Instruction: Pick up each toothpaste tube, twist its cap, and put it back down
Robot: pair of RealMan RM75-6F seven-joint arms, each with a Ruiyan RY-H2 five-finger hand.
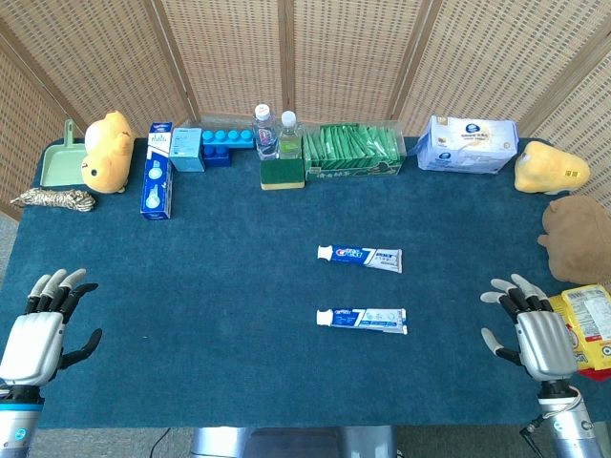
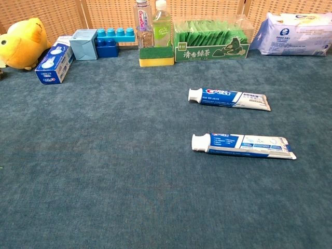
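Observation:
Two toothpaste tubes lie flat on the blue table cloth, white caps pointing left. The far tube is darker blue; the near tube is paler. My left hand hovers over the table's near left corner, palm down, fingers spread, holding nothing. My right hand hovers at the near right, also empty with fingers apart, well to the right of the near tube. Neither hand shows in the chest view.
Along the back edge stand a yellow plush, a toothpaste box, blue blocks, two bottles behind a sponge, a green packet box and a tissue pack. A snack bag and brown plush lie near my right hand.

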